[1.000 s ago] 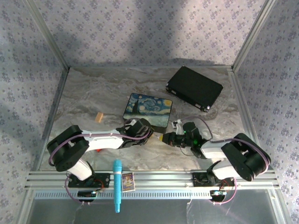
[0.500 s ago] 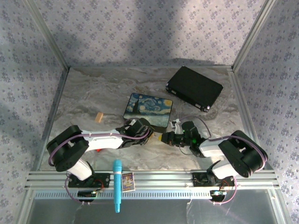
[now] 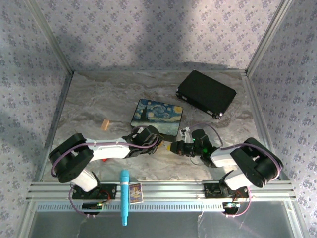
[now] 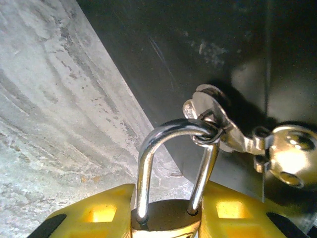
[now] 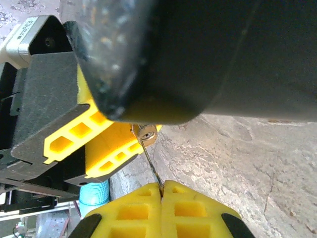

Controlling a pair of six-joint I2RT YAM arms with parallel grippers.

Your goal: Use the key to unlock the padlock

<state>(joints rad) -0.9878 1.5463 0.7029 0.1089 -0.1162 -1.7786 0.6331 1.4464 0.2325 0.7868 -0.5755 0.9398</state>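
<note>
1. Two grippers meet on one small object. The padlock (image 4: 166, 223), brass-bodied, is clamped by its flanks between the yellow fingers (image 4: 99, 215) of the left gripper (image 4: 167, 206). Its shackle (image 4: 171, 144) points out beyond the fingertips, with both legs seated in the body, so the lock reads as not yet open. Held this way, the padlock is off the table and its keyway end faces the other arm.
2. The key (image 5: 151, 163), a thin silvery blade, is pinched edge-on in the right gripper (image 5: 162, 191), whose two yellow pads are pressed together on it. The blade's tip reaches the round end face of the padlock. Whether it has entered the keyway cannot be told. Such a grip would likely let a roll of the wrist turn the key.
3. The shackle passes through a metal latch fixed to the Starry Night box. It sits on the shackle side, away from the key.
4. Seen from above, the grippers stand tip to tip in the near middle of the marble-patterned table (image 3: 99, 99). The near edge of the Starry Night painted box (image 3: 157, 115) lies just beyond them, and it is the closest thing that could limit a swing of either wrist.
5. Well apart lie a black case (image 3: 206, 93) at the far right and a small tan block (image 3: 104, 124) to the left. A teal marker (image 3: 124, 197) and a small card (image 3: 135, 192) rest on the front rail (image 3: 178, 188).
</note>
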